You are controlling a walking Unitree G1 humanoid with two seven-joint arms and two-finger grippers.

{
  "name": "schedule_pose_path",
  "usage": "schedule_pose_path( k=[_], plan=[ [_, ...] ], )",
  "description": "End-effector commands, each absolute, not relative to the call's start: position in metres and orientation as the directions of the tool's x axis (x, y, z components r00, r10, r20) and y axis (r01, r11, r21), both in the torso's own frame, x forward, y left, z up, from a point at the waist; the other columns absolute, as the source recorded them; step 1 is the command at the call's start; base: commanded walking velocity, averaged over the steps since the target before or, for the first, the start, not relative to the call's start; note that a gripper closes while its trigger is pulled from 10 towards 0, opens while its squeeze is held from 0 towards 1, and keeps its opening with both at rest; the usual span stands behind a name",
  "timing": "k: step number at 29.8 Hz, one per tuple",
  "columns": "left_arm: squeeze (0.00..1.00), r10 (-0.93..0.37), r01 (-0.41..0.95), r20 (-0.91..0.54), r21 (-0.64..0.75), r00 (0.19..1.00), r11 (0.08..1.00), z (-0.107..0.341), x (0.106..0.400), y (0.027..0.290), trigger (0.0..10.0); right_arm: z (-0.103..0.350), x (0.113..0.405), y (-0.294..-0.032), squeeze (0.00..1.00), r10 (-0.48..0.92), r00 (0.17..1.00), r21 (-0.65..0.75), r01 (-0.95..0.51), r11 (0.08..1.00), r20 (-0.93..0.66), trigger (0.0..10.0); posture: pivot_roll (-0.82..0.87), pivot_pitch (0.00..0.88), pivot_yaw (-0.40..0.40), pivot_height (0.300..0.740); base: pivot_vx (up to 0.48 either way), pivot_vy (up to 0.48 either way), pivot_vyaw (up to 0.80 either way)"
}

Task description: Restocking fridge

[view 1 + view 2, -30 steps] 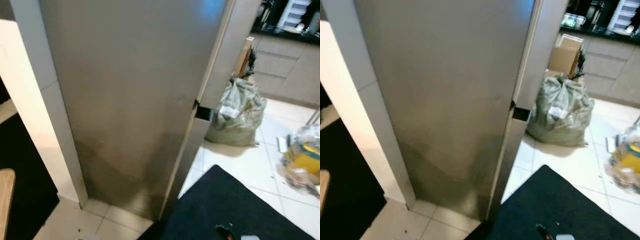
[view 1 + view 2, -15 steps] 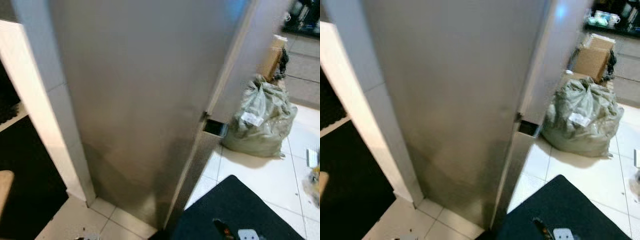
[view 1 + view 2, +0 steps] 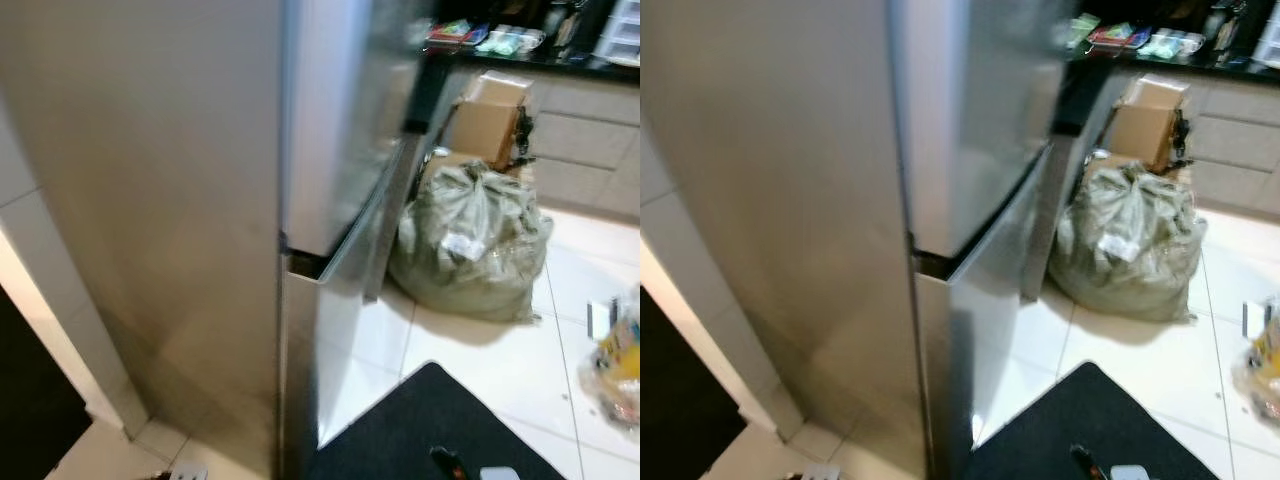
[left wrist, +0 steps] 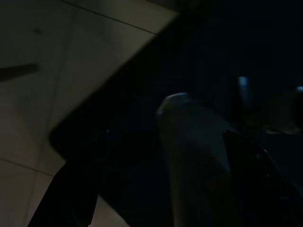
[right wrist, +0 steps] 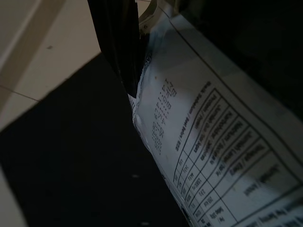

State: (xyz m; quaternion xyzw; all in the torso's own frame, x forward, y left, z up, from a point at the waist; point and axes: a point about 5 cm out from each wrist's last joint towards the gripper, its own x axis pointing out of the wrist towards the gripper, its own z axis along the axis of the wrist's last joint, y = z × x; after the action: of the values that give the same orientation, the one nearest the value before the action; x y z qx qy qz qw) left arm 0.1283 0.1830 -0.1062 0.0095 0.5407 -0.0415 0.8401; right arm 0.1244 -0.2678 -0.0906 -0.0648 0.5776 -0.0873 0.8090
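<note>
fridge [image 3: 330,120]: steel, doors closed, fills left of head views
right gripper [image 5: 142,71]: fingers [image 5: 116,42] clamped on white packet [image 5: 213,156] with printed table
left gripper: fingers' state cannot tell, dark
floor: dark mat [image 3: 420,430], tied bag [image 3: 470,240], cardboard box [image 3: 490,120]

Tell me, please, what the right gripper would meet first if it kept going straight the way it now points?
Probably the dark mat on the tiled floor; the right gripper, holding a printed carton, points down at it, though depth is unclear.
</note>
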Motion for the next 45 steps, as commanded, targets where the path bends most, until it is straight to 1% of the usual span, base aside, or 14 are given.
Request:
schedule_pose_path(
  k=[1,8,24,25,28,29,31,33,34,37,39,40,41,45],
  plan=[
    [0.0,-0.071,0.083,-0.927,-0.043,0.369,0.996,-0.11,0.117,0.18,10.0,-0.089,0.13,-0.266,0.0,-0.214,0.337,-0.205,0.061,0.977,-0.917,10.0,-0.09,0.0,-0.071,0.74,0.0,-0.461,0.0],
    [0.0,-0.064,0.077,-0.928,-0.038,0.368,0.996,-0.11,0.116,0.18,10.0,-0.089,0.13,-0.266,0.0,-0.212,0.337,-0.204,0.059,0.977,-0.917,10.0,-0.09,0.0,-0.073,0.74,0.0,-0.461,0.0],
    [0.0,0.046,-0.032,-0.898,0.036,0.438,0.999,-0.104,0.127,0.202,10.0,-0.088,0.133,-0.265,0.0,-0.209,0.346,-0.204,0.051,0.978,-0.915,10.0,-0.09,0.0,-0.071,0.74,0.0,0.0,0.0],
    [0.16,0.062,-0.059,-0.888,0.039,0.457,0.998,-0.102,0.13,0.207,10.0,-0.088,0.134,-0.265,0.0,-0.209,0.347,-0.205,0.05,0.978,-0.914,10.0,-0.09,0.0,-0.072,0.74,0.0,0.0,0.0],
    [0.16,0.08,-0.088,-0.874,0.042,0.479,0.995,-0.1,0.134,0.213,10.0,-0.088,0.134,-0.265,0.0,-0.209,0.348,-0.206,0.049,0.977,-0.914,10.0,-0.09,0.0,-0.072,0.74,0.0,0.0,0.0],
    [1.0,0.098,-0.125,-0.856,0.039,0.507,0.991,-0.096,0.139,0.219,10.0,-0.088,0.134,-0.265,0.0,-0.21,0.349,-0.206,0.047,0.977,-0.914,10.0,-0.09,0.0,-0.073,0.74,0.0,0.0,0.0],
    [1.0,0.118,-0.163,-0.831,0.034,0.543,0.986,-0.092,0.145,0.227,10.0,-0.088,0.135,-0.266,0.0,-0.21,0.349,-0.207,0.046,0.977,-0.913,10.0,-0.09,0.0,-0.073,0.74,0.0,0.0,0.0],
    [1.0,0.156,-0.248,-0.755,-0.009,0.637,0.969,-0.078,0.162,0.247,10.0,-0.087,0.135,-0.266,0.0,-0.211,0.351,-0.209,0.043,0.977,-0.912,10.0,-0.09,0.0,-0.073,0.74,0.0,0.0,0.0],
    [1.0,0.156,-0.248,-0.755,-0.009,0.637,0.969,-0.078,0.162,0.247,10.0,-0.087,0.135,-0.266,0.0,-0.211,0.351,-0.209,0.043,0.977,-0.912,10.0,-0.09,0.0,-0.073,0.74,0.0,0.0,0.0],
    [1.0,0.138,-0.251,-0.667,-0.076,0.732,0.965,-0.063,0.179,0.26,10.0,-0.087,0.134,-0.268,0.0,-0.214,0.349,-0.213,0.041,0.976,-0.912,10.0,-0.08,0.0,-0.078,0.74,0.0,0.0,0.0],
    [1.0,0.045,-0.153,-0.541,-0.156,0.84,0.976,-0.043,0.2,0.267,10.0,-0.087,0.13,-0.272,0.0,-0.219,0.344,-0.218,0.04,0.975,-0.913,10.0,-0.08,0.0,-0.08,0.74,0.0,0.0,0.0],
    [1.0,0.045,-0.153,-0.541,-0.156,0.84,0.976,-0.043,0.2,0.267,10.0,-0.087,0.13,-0.272,0.0,-0.219,0.344,-0.218,0.04,0.975,-0.913,10.0,-0.08,0.0,-0.08,0.74,0.0,0.0,0.0],
    [1.0,-0.045,-0.049,-0.446,-0.198,0.894,0.979,-0.027,0.215,0.268,10.0,-0.088,0.127,-0.274,0.0,-0.222,0.34,-0.221,0.04,0.974,-0.914,10.0,-0.08,0.0,-0.081,0.74,0.0,0.0,0.0],
    [1.0,-0.147,0.068,-0.383,-0.211,0.912,0.975,-0.016,0.226,0.265,10.0,-0.088,0.126,-0.275,0.0,-0.223,0.338,-0.223,0.039,0.974,-0.914,10.0,-0.07,0.0,-0.081,0.74,0.0,0.0,0.0]
  ],
)
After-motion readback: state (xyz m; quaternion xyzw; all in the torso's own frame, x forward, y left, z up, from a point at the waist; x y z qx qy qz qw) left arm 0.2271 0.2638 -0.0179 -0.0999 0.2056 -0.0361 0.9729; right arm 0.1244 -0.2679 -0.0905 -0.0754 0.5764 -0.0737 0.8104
